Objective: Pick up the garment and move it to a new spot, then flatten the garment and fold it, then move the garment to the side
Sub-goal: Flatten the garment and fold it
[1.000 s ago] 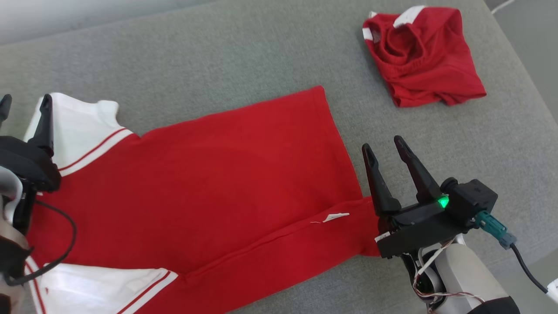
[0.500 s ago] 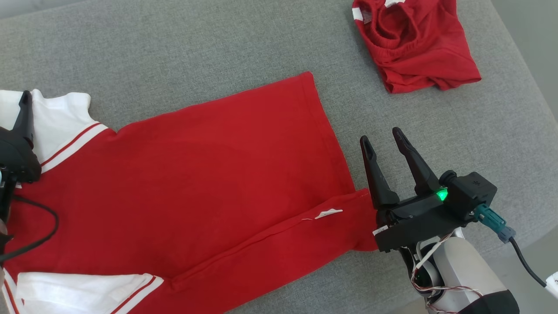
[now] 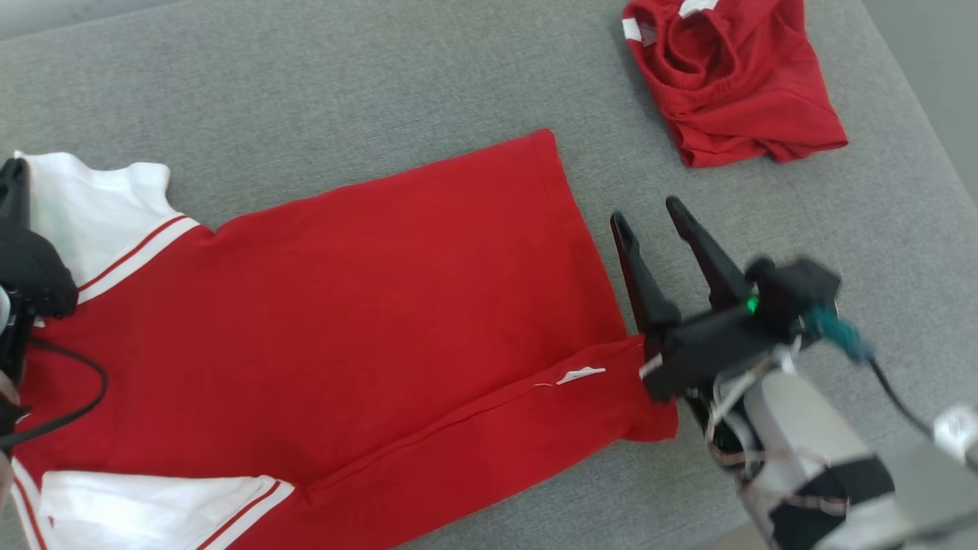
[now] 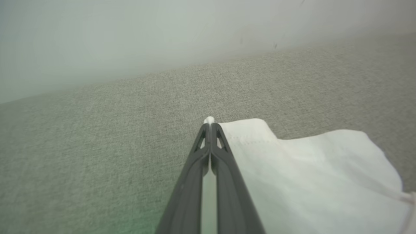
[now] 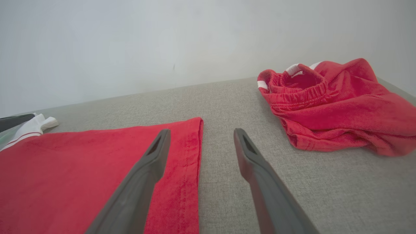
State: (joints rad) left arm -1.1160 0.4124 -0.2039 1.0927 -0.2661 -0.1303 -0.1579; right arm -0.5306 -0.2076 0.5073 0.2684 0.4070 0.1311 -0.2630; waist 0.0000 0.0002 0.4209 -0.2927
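The garment, a red shirt with white sleeves, lies spread flat on the grey padded surface. Its near side is folded over in a strip that carries a small white label. My left gripper is at the far left, shut on the edge of the upper white sleeve. In the left wrist view a bit of that white sleeve pokes out past the left gripper's closed tips. My right gripper hangs open just right of the shirt's hem. In the right wrist view the hem runs beside the left finger of that gripper.
Crumpled red shorts with a white trim lie at the far right of the surface, also seen as red shorts ahead and right of my right gripper. The surface's right edge runs close behind them. A pale wall stands beyond.
My right gripper has moved forward along the hem, away from the folded corner, still open, and blurs with motion. The head camera shifted a little. My left gripper has just closed on the sleeve.
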